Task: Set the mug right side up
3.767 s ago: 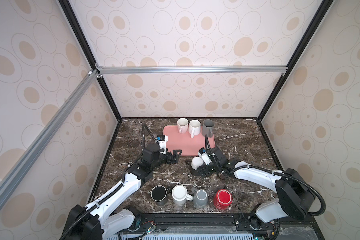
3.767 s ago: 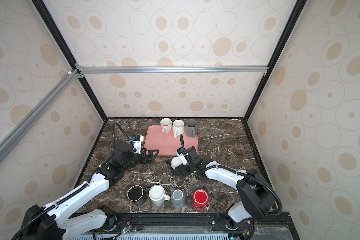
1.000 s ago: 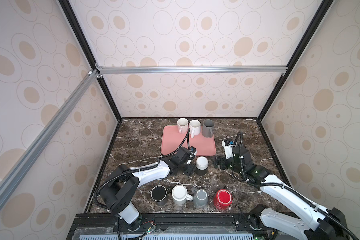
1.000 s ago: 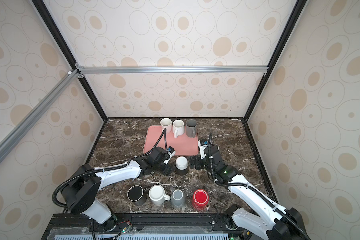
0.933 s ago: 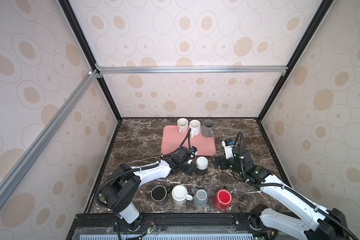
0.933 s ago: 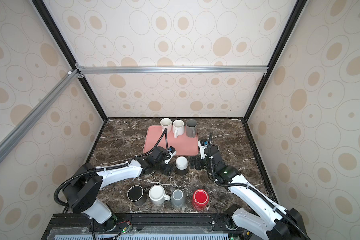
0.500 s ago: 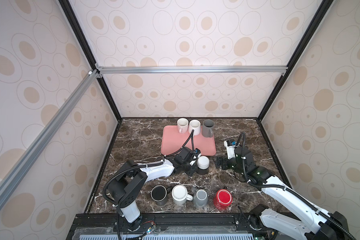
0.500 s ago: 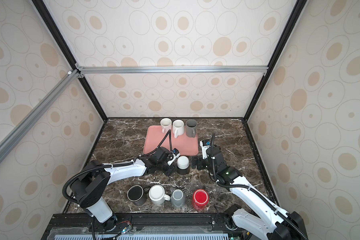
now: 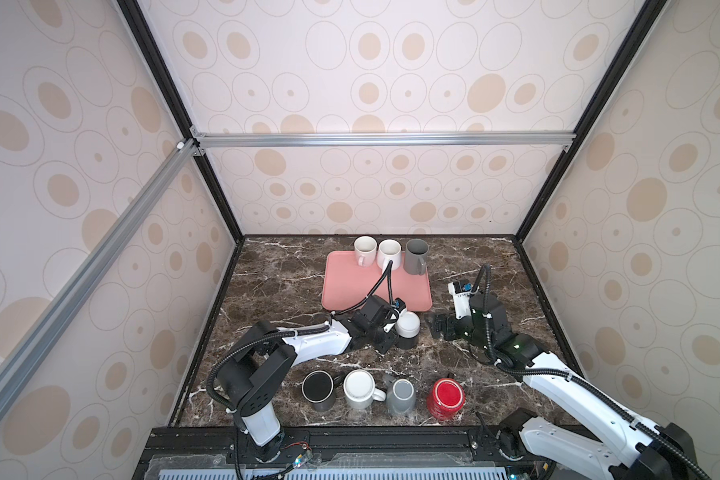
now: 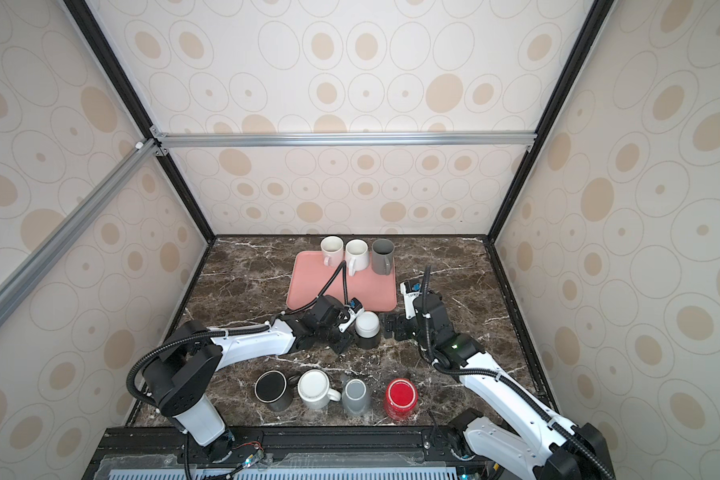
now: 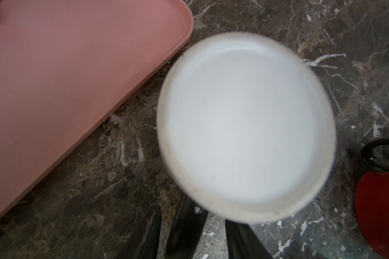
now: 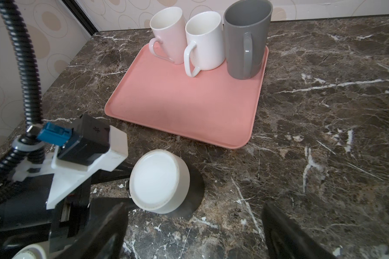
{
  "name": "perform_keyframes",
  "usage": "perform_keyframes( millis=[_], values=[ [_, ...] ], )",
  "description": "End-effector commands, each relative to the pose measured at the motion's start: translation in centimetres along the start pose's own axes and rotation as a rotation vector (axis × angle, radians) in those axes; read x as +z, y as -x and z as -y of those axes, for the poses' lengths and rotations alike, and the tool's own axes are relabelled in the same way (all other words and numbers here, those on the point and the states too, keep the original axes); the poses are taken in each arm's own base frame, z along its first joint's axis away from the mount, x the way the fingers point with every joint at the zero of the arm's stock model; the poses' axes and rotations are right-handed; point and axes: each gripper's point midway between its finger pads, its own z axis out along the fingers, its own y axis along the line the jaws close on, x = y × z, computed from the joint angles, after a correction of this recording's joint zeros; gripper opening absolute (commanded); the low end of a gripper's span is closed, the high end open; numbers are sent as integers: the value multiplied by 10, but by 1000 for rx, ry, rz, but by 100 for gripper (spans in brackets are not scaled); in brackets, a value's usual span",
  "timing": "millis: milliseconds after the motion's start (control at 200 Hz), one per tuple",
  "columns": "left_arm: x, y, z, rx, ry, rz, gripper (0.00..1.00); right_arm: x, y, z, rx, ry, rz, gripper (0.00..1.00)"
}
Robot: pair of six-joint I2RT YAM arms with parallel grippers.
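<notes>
Now the dark marble desk (image 9: pixel 275 291) carries a flat pink rectangular plastic tray (image 9: pixel 341 282), which lies beyond both sets of fingers. The white-and-black ceramic mug (image 9: pixel 407 326) sits mouth-down between the two sets, just short of the tray's near edge.

Change over the last few seconds: the right fingers (image 9: pixel 439 329) have backed away from the mug. They now stand spread wide, near it but apart. The left fingers (image 9: pixel 389 337) have moved in and narrowed just beside it.

In the right wrist view the mug leans, its white base tipped toward the left fingers. Judgement: the turn has passed to the left arm and has barely started.

Contact is hidden under the mug body, so a pinch by the left fingers cannot be confirmed.
</notes>
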Motion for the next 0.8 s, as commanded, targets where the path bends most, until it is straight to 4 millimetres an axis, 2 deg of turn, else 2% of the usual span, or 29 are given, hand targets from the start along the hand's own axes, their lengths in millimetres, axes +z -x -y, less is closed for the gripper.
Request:
perform_keyframes(
  millis=[0, 170, 345, 465, 565, 795],
  values=[
    [-1, 22, -2, 44, 26, 58, 40, 0, -4, 1, 8, 1, -9, 95],
    [-7, 29, 1, 62, 27, 111, 28, 2, -3, 2, 9, 0, -14, 95],
    [-7, 29, 4, 73, 28, 120, 22, 3, -3, 2, 13, -1, -17, 95],
    [-2, 25, 7, 93, 39, 102, 21, 4, -3, 2, 16, 0, -20, 95],
    [1, 21, 6, 116, 77, 84, 29, 6, -4, 1, 17, 2, -24, 95],
    [-1, 25, 1, 137, 138, 110, 27, 6, -2, 0, 21, 5, -21, 95]
  ],
)
